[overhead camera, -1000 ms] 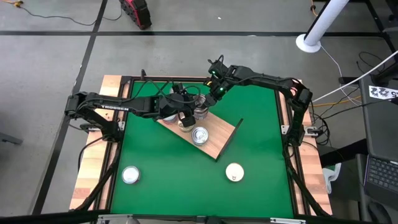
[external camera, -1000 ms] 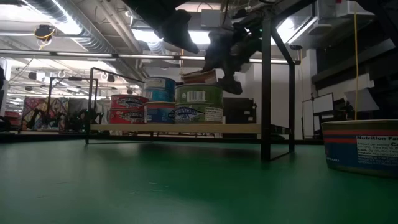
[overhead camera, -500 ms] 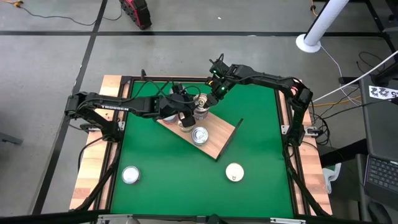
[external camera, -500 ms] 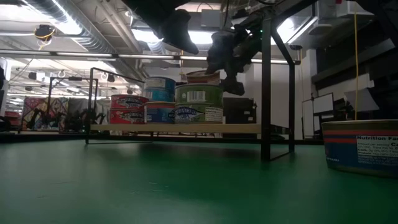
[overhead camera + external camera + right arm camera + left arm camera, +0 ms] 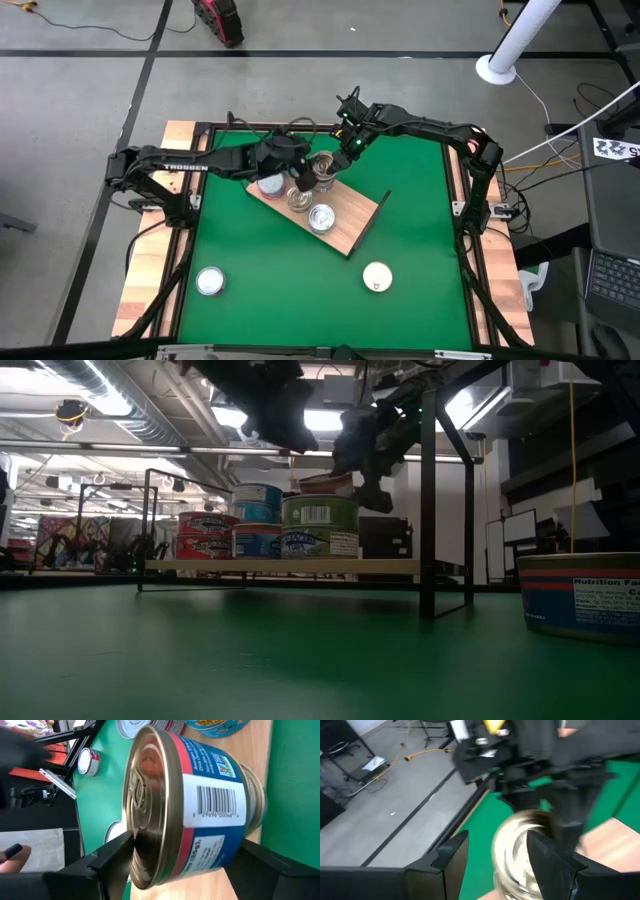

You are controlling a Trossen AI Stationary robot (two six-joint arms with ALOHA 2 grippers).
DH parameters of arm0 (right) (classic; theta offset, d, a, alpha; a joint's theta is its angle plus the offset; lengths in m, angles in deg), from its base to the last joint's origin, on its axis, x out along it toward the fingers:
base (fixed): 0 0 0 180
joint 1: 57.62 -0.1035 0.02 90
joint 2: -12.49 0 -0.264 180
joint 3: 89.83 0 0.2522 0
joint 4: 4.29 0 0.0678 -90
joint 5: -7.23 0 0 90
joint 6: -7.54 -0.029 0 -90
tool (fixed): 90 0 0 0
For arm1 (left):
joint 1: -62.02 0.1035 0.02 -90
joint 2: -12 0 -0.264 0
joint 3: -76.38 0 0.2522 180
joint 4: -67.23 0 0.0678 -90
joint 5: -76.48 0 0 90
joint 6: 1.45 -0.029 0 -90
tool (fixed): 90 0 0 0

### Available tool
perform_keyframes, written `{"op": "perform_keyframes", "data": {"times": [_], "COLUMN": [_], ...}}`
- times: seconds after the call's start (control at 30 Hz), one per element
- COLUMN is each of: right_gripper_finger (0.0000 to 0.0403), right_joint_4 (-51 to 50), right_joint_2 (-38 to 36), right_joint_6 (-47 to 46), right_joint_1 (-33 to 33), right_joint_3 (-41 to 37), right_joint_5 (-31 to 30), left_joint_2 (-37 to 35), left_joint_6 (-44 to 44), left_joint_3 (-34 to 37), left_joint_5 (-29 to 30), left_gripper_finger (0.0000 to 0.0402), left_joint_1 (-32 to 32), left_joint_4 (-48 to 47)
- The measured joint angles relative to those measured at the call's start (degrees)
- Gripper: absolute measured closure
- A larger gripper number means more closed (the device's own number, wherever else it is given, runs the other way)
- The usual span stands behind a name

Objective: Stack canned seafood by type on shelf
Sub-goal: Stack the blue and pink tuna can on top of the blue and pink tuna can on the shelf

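Left gripper (image 5: 297, 182) hung over the shelf's (image 5: 350, 235) far left end, fingers spread and carrying nothing, right above the tins already stacked there. On the low camera that cluster read as a red-labelled tin (image 5: 206, 533) on the left, a blue-labelled stack (image 5: 257, 523) beside it and a green-labelled tin (image 5: 320, 512) nearer the lens. Right gripper (image 5: 327, 172) sat just right of it, jaws pinched wide on a red-and-blue tin (image 5: 200, 805), which was held up behind that green tin. Judging progress: most tins were shelved, but a silver-lidded tin (image 5: 210, 281) near left and a cream-lidded tin (image 5: 376, 276) near right waited on the green mat (image 5: 420, 210).
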Motion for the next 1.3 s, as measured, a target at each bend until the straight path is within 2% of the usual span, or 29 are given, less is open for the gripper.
{"op": "perform_keyframes", "data": {"times": [0.2, 0.37, 0.63, 1.03, 1.3], "right_gripper_finger": [0.0123, 0.0123, 0.0123, 0.0123, 0.0123], "right_joint_4": [0.13, 0.70, 1.92, 2.12, 2.19], "right_joint_2": [0.00, 0.00, 0.00, -0.02, -0.04], "right_joint_6": [0.05, 0.09, 0.10, 0.33, 3.31], "right_joint_1": [-0.04, -0.04, -0.04, 0.01, 0.00], "right_joint_3": [0.00, 0.00, 0.00, 0.00, 0.04], "right_joint_5": [1.01, 0.90, 0.75, 0.77, -2.41], "left_joint_2": [1.15, 4.39, 8.42, 8.48, 8.48], "left_joint_6": [0.50, -0.68, -4.62, -4.66, -4.73], "left_joint_3": [0.02, 0.02, 0.02, 0.00, 0.00], "left_joint_5": [-3.67, -6.94, -6.96, -6.80, -6.82], "left_gripper_finger": [0.0205, 0.0205, 0.0205, 0.0205, 0.0205], "left_joint_1": [3.08, 4.14, 4.16, 4.16, 4.16], "left_joint_4": [1.24, 6.00, 13.20, 11.59, 11.05]}}
